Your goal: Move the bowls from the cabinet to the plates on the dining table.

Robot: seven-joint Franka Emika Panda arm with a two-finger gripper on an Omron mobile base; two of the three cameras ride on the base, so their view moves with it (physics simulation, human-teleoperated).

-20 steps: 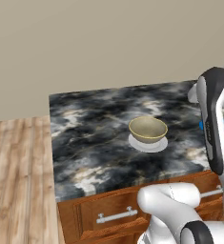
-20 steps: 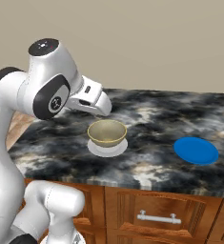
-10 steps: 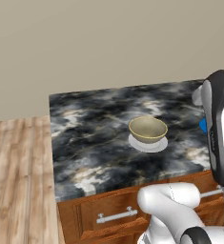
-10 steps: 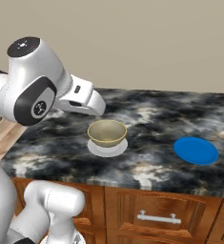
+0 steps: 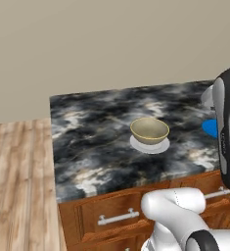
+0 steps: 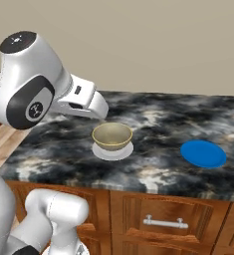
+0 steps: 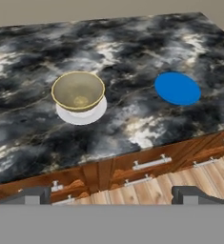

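Arm raised and folded, jaws spread wide and holding nothing.

In the right base view the white arm (image 6: pixel 26 84) climbs the left edge of the frame to a big dark-faced joint at upper left, from which a white link slants down toward mid-frame. In the left base view it stands along the right edge, a bent white link at the bottom. In the hand view the gripper (image 7: pixel 111 194) shows two dark fingertips (image 7: pixel 30 194) far apart at the lower edge.

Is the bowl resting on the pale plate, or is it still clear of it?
Touching. In the hand view the bowl sits on the pale plate, with the plate's rim showing around its base and no gap between them.
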